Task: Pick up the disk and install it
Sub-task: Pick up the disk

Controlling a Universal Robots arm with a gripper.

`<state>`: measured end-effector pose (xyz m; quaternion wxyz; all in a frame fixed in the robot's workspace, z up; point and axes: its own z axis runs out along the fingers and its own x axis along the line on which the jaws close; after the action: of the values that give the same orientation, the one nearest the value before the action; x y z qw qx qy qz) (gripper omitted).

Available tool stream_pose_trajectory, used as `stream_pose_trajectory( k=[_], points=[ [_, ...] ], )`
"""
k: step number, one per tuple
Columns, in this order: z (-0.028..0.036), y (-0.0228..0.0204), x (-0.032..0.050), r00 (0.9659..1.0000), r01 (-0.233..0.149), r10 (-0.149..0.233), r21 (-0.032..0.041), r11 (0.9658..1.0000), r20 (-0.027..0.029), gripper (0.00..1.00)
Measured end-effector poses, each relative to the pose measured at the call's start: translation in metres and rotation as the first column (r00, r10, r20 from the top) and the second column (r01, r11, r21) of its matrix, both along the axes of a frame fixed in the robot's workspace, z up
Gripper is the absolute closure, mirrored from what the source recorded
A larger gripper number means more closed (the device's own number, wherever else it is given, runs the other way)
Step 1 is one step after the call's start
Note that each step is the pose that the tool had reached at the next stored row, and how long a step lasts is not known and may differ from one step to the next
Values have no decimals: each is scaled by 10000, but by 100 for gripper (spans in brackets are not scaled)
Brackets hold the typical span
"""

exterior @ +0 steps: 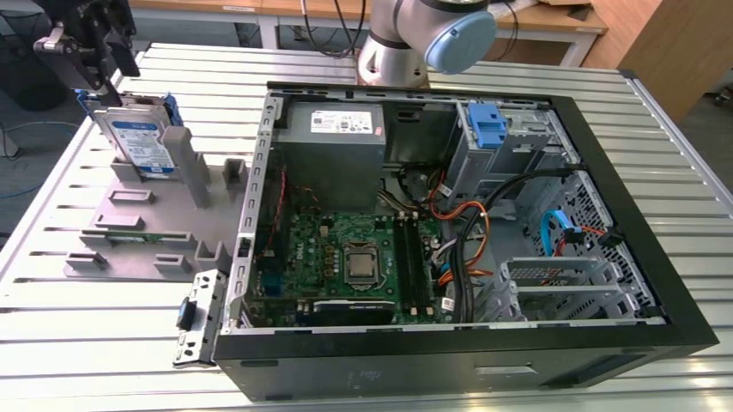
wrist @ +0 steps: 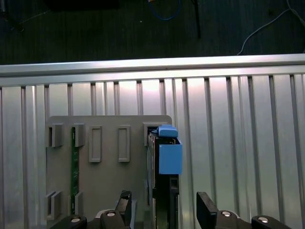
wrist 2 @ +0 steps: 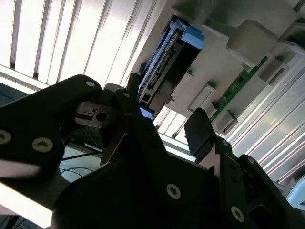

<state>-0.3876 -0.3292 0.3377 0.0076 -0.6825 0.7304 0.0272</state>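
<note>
Gripper (wrist: 166, 204) fingers (wrist: 207, 206) are spread wide, one on each side of the disk (wrist: 170, 157) and clear of it, holding nothing. Arm hangs over the grey fixture (exterior: 149, 215) at the exterior view's left. Disk stands upright in its slot, with a green memory stick (wrist: 74, 162) in another. Open computer case (exterior: 458, 360) lies just beside on the slatted table (exterior: 69, 343).

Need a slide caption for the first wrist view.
Open end effector aligned over the disk standing on edge in its grey fixture, not gripping.

Exterior view looks down obliquely; both wrist views closely face the disk (wrist: 169, 157) (wrist 2: 167, 71).
</note>
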Motion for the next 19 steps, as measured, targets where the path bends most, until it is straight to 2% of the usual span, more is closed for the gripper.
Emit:
stream_pose_trajectory(
  k=[3, 19],
  points=[
    [-36, 0, 0, 10000, 0, 0, 0, 10000, 0, 36],
    [-322, 0, -1, 10000, 0, 0, 0, 10000, 0, 36]
  ],
)
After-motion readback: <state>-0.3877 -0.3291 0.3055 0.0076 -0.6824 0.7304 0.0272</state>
